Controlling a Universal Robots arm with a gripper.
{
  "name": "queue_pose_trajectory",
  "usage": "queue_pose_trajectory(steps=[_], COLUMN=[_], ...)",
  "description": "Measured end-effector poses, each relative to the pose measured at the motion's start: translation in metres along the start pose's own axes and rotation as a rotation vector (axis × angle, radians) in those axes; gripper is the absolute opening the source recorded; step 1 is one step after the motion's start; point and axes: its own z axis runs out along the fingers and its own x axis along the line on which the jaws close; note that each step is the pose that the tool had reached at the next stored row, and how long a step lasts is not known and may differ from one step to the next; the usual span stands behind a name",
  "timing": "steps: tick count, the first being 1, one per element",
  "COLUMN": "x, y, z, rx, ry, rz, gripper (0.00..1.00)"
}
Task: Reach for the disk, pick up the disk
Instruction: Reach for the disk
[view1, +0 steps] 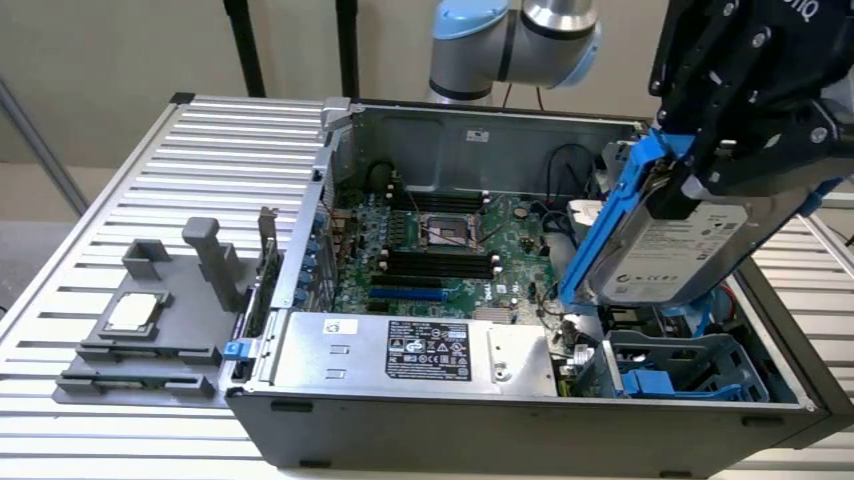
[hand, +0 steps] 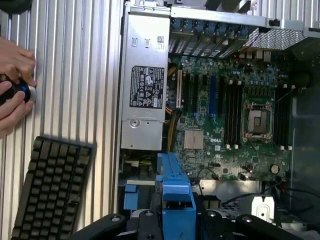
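Off to the claw's side, on the exterior view's left, a small square silver chip (view1: 135, 312) sits parked on its grey tray (view1: 140, 352), out of the way. Next over, the open black computer case (view1: 534, 425). Above its blue drive bay (view1: 681, 372) the black claw (view1: 721, 160) is partly closed around the silver-grey hard drive with blue plastic bracket (view1: 667, 255), lifted clear and tilted.

A robotics lab: open computer case (view1: 534, 300) on slatted aluminium table (view1: 214, 170)

Exterior view high, angled down, wrist view overhead, both sharing motherboard (view1: 447, 240) (hand: 235, 115).
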Motion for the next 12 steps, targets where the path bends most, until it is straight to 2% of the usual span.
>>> queue_pose_trajectory(steps=[9, 12], x=[0.01, 0.012], y=[-0.0406, -0.053], z=[0.0008, 0.0007], rx=[-0.0002, -0.0011], ry=[0.0008, 0.0045], rz=[0.0, 0.0], gripper=[0.33, 0.33])
